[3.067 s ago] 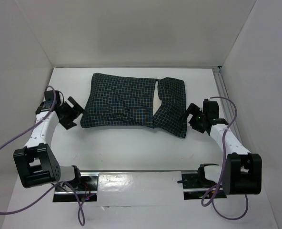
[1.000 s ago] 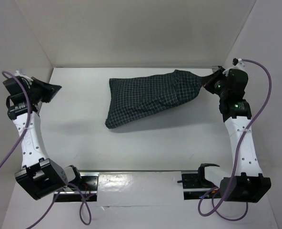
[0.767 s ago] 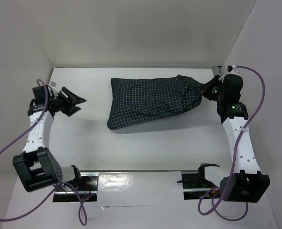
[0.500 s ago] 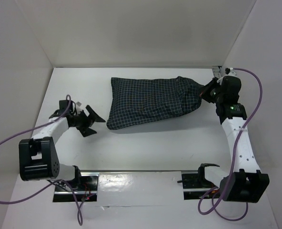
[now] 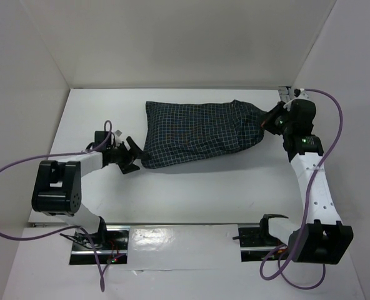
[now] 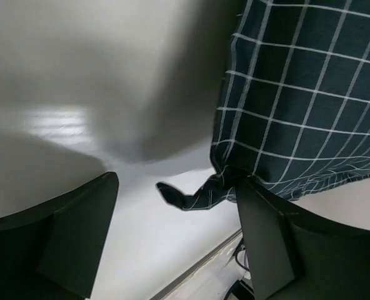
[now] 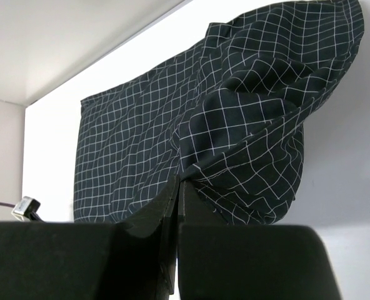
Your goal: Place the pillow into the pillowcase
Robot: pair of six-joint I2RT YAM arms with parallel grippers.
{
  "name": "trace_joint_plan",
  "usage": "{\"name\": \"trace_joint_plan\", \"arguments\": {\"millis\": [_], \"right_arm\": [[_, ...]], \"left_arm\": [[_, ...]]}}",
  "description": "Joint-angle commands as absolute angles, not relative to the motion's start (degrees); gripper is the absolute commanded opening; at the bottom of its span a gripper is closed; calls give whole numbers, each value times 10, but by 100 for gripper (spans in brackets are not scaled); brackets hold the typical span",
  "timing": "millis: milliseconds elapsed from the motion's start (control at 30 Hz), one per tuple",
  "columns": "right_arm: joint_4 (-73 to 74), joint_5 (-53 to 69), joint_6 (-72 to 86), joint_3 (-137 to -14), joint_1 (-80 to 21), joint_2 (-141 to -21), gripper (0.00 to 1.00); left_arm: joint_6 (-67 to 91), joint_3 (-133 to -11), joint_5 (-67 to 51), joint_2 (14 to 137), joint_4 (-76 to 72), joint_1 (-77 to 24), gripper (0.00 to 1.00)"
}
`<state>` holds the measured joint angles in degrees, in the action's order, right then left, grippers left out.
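Wrist-only – pillowcase (image 6: 297, 112) tip (loose), left pincer (image 6: 172, 245) agape

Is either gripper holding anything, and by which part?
The right gripper pinches the pillowcase by its bunched right end; the left gripper, open at its near-left corner, holds nothing.

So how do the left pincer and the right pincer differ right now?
The left pincer is open; the right pincer is shut on the pillowcase. The left sits at its near-left corner, the right at its right end. Both point toward the pillowcase.
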<state>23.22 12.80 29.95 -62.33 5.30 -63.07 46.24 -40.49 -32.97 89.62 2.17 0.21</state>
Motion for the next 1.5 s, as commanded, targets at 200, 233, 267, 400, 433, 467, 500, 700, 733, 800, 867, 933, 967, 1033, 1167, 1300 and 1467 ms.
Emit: {"name": "trace_joint_plan", "arguments": {"millis": [200,233,267,400,433,467,500,700,733,800,867,933,967,1033,1167,1300,1467], "right_arm": [[190,158,294,-642,55,-645,0],[190,158,294,-642,55,-645,0],[190,158,294,-642,55,-645,0],[190,158,294,-637,55,-650,0],[190,163,294,-637,55,-650,0],[185,163,299,-632,55,-650,0],[185,163,299,-632,55,-656,0],[179,174,299,-632,55,-662,0],[190,174,299,-640,55,-668,0],[213,162,284,-652,55,-668,0],[226,144,279,-645,55,-648,0],[226,121,273,-608,55,-642,0],[234,112,273,-595,61,-635,0],[234,103,273,-563,66,-628,0],[247,88,273,-571,105,-609,0],[280,77,273,-625,147,-597,0],[305,63,291,-716,147,-577,0]], "left_arm": [[457,-367,-438,908,-151,-9,82],[457,-367,-448,903,-164,-9,82],[457,-362,-454,896,-172,-9,78],[452,-347,-460,865,-179,-14,59],[458,-342,-460,858,-179,-14,54],[458,-342,-460,843,-185,-14,45],[463,-336,-451,837,-176,-14,37],[456,-374,-468,807,-109,11,0],[466,-394,-474,781,-97,24,0],[493,-412,-448,738,-42,77,0],[498,-448,-379,675,37,131,0],[504,-459,-371,655,51,162,0],[504,-467,-371,650,57,185,0],[504,-473,-394,650,66,209,0],[509,-517,-453,644,82,292,0],[498,-613,-484,656,146,349,0],[578,-654,-504,626,111,381,0]]}}
